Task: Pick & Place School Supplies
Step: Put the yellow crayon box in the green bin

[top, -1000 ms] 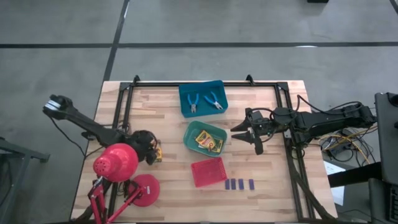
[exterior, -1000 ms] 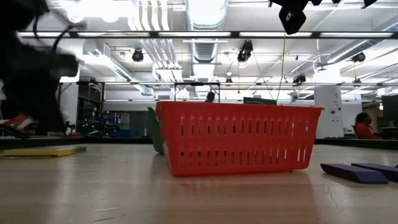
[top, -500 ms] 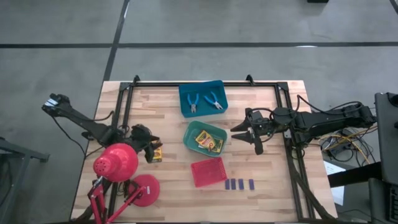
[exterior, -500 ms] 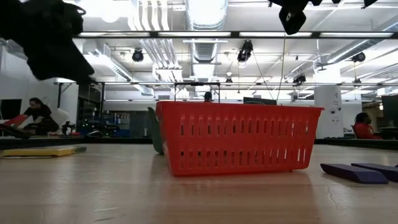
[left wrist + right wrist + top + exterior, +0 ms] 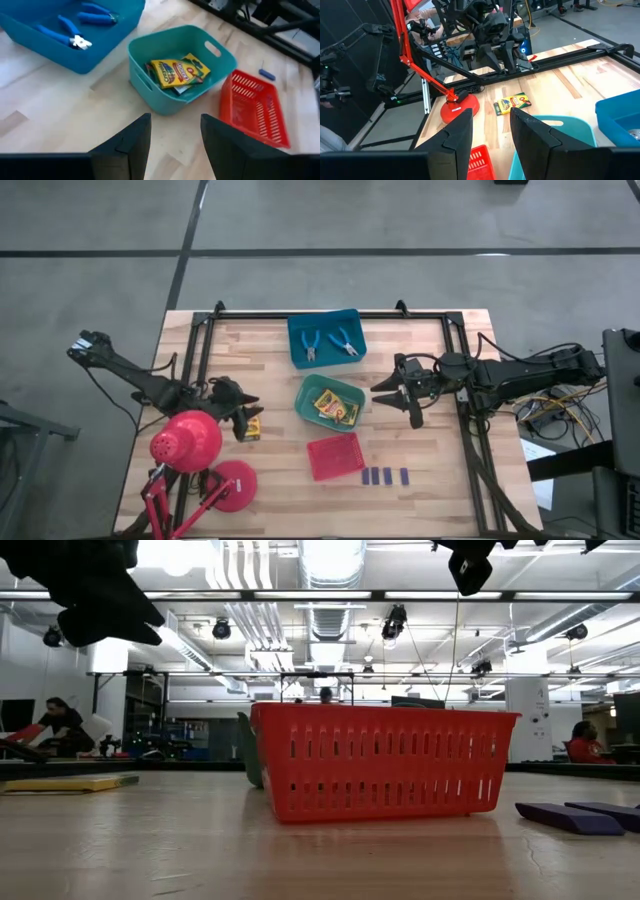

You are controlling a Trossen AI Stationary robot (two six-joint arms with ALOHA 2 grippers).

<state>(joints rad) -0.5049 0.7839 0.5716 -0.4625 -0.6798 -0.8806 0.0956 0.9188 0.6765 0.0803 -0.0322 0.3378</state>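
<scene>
Left gripper (image 5: 243, 417): lower left of the high view, fingers spread with nothing between them.
Loose box (image 5: 251, 427): flat yellow-and-green box lying on the wood just beside this gripper, toward the frame's bottom; its long axis cannot be told. Left arm is far nearer.
Green tray (image 5: 305, 408): centre, already holding similar boxes.
Right gripper (image 5: 397, 393): right of the tray, fingers spread, holding nothing, waiting.

Yellow-green box (image 5: 251, 427) flat on wood (four blue blocks (image 5: 385, 476) apart).
</scene>
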